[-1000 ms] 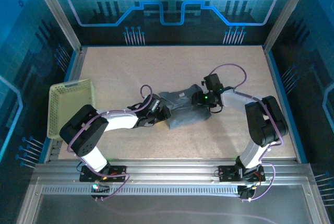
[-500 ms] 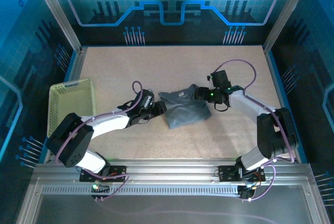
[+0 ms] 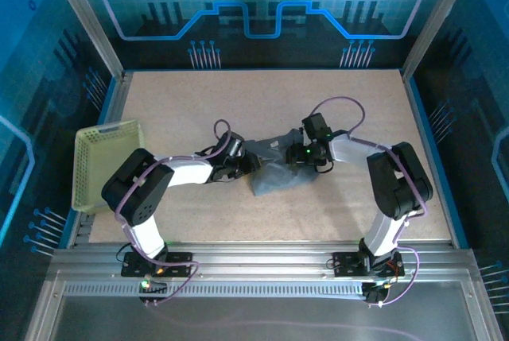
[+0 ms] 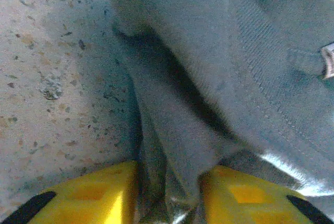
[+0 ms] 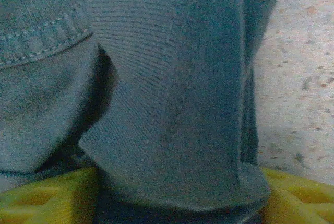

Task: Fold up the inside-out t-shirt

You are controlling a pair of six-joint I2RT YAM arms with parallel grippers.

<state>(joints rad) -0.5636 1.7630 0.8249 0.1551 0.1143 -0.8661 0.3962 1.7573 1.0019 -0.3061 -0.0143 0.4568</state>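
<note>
The inside-out t-shirt lies bunched in a dark grey heap mid-table. My left gripper is at its left edge; in the left wrist view a narrow fold of the shirt runs down between the yellow fingers, which are close together on it. My right gripper presses into the shirt's upper right side. In the right wrist view a broad fold of ribbed cloth fills the wide gap between the yellow fingers and drapes over their tips.
A pale yellow-green mesh basket stands at the table's left edge. Bare speckled tabletop surrounds the shirt. Metal frame posts and the blue back wall border the table.
The right gripper has moved left onto the shirt after pulling back right. The left gripper has pushed in toward the shirt and its elbow swung. The shirt is bunched narrower.
</note>
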